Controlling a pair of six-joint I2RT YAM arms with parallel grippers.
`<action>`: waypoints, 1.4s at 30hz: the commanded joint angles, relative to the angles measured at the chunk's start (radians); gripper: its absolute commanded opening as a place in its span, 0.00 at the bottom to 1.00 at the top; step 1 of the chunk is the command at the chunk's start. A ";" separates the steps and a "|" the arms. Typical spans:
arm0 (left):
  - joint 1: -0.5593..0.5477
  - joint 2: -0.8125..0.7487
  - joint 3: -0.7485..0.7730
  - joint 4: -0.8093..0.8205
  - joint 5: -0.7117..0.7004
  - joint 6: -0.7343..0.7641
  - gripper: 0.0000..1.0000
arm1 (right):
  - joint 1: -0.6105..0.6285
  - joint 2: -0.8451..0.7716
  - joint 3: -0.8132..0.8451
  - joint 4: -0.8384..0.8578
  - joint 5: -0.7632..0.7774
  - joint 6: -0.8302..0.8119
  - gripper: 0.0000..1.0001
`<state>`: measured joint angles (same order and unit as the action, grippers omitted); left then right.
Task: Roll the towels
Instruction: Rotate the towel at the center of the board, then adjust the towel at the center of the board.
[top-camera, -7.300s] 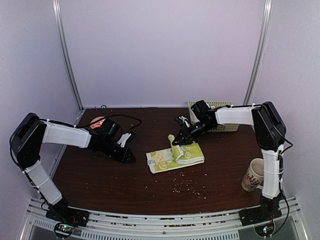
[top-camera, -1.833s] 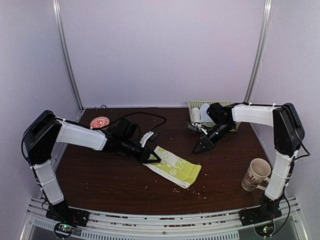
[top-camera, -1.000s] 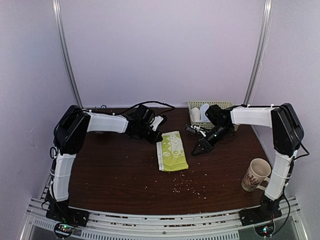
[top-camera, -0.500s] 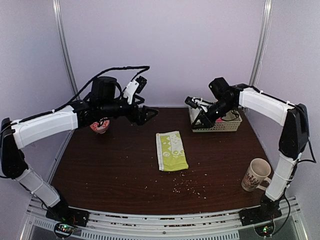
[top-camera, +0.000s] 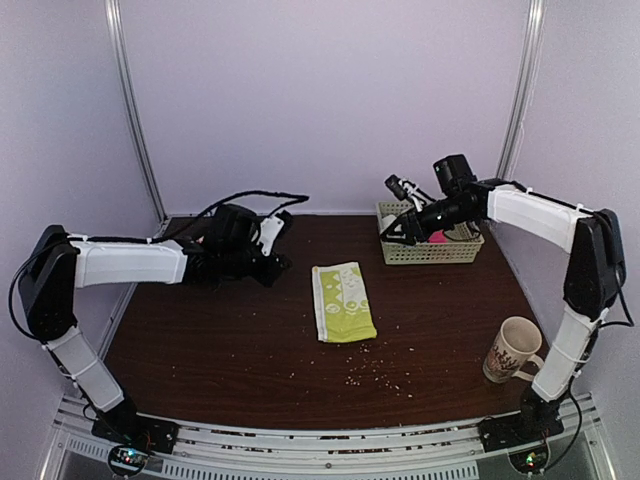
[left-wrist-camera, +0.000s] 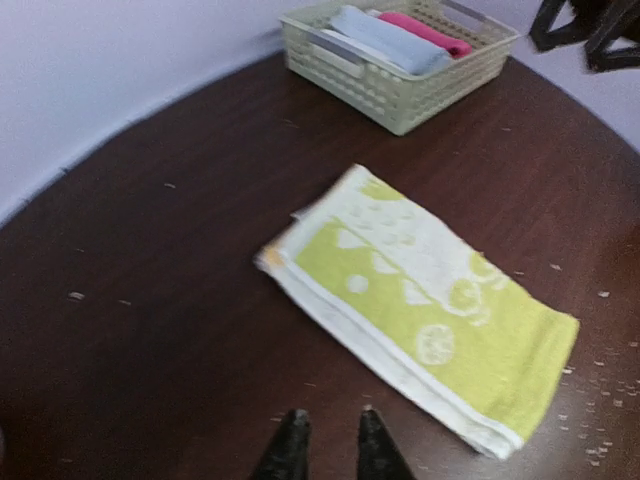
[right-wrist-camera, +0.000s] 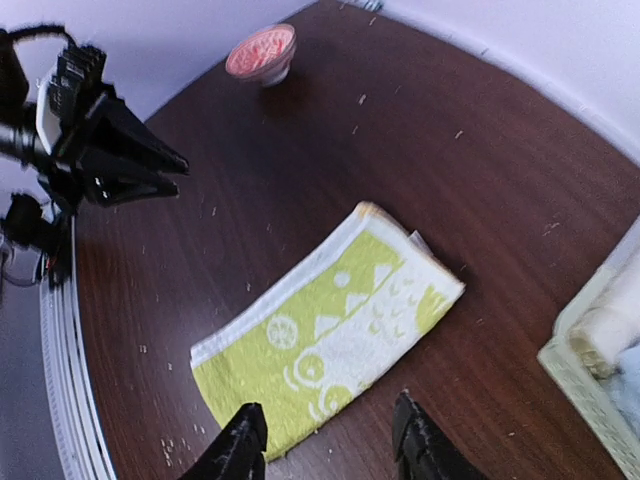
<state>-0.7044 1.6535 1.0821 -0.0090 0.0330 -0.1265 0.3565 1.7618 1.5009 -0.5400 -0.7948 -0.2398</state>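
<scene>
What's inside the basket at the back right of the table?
The basket holds a light-blue cloth and the hot-pink towel side by side, plus a whitish roll at one end. Anything beneath them is covered.

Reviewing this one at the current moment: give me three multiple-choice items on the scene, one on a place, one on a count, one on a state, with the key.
1. Where on the table is the pink towel?
A. Inside the basket at the back right
B. Spread along the front edge
C. Flat at the centre

2. How many cloths lie directly on the table?
A. None
B. One
C. Three

3. The yellow-green towel is:
A. Rolled into a tight cylinder
B. Folded flat
C. Crumpled in a heap

Key:
1 A, since pink shows among the cloths packed in the basket.
2 B, since only the yellow-green towel rests on the wood.
3 B, since it lies as a flat rectangle with layered edges and no roll started.
</scene>
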 joint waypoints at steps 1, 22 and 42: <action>-0.033 -0.009 -0.140 0.288 0.513 -0.133 0.09 | 0.029 0.116 -0.059 -0.120 -0.212 -0.018 0.29; -0.165 0.360 -0.082 0.329 0.500 -0.077 0.00 | 0.160 0.362 -0.106 -0.294 -0.156 -0.137 0.07; -0.219 0.192 -0.060 0.062 0.296 0.097 0.27 | 0.145 0.290 -0.070 -0.427 -0.210 -0.292 0.06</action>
<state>-0.8837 1.9377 0.9764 0.1955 0.4740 -0.1688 0.5152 2.1181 1.3754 -0.8272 -0.9482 -0.4046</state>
